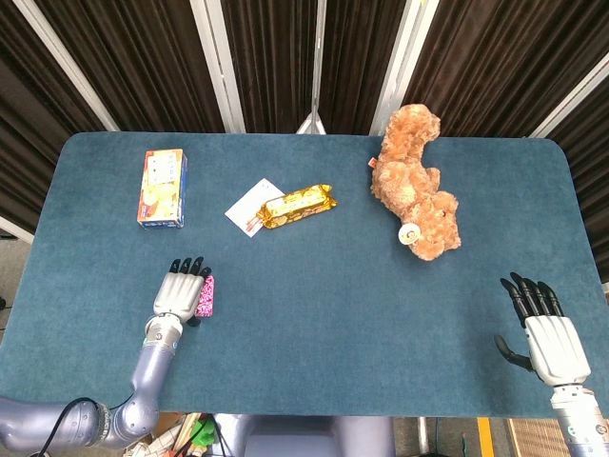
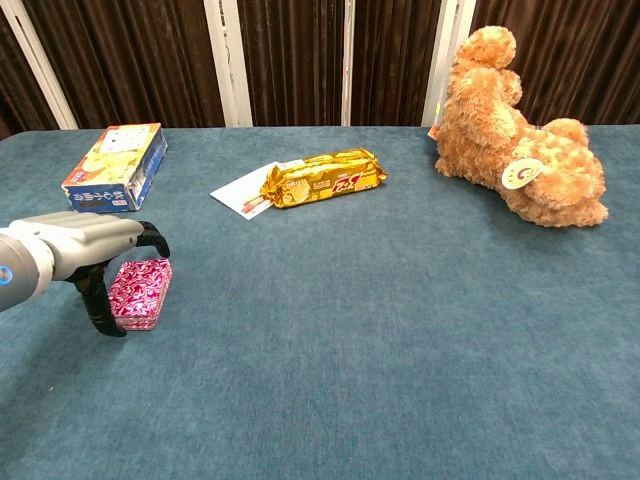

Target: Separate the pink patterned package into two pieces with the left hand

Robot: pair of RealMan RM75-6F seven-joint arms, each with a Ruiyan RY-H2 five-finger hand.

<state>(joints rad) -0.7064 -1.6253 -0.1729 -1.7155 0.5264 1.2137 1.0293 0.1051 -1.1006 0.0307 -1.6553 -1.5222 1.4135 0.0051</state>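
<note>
The pink patterned package [image 2: 141, 290] lies flat on the blue table, near its front left; in the head view only the right strip of the pink package [image 1: 206, 296] shows. My left hand [image 2: 88, 248] arches over its left side. The thumb reaches down beside the near left edge and the fingertips [image 2: 156, 239] curl over the far edge. No firm grip shows, and the package is in one piece. From above, the left hand [image 1: 180, 291] covers most of it. My right hand [image 1: 546, 331] rests open, fingers spread, at the front right.
A blue and yellow box [image 1: 162, 187] lies at the back left. A gold snack pack [image 1: 298, 206] rests on a white card [image 1: 251, 206] mid-table. A brown teddy bear [image 1: 416, 184] lies at the back right. The table's front edge [image 1: 314, 413] runs close behind both hands.
</note>
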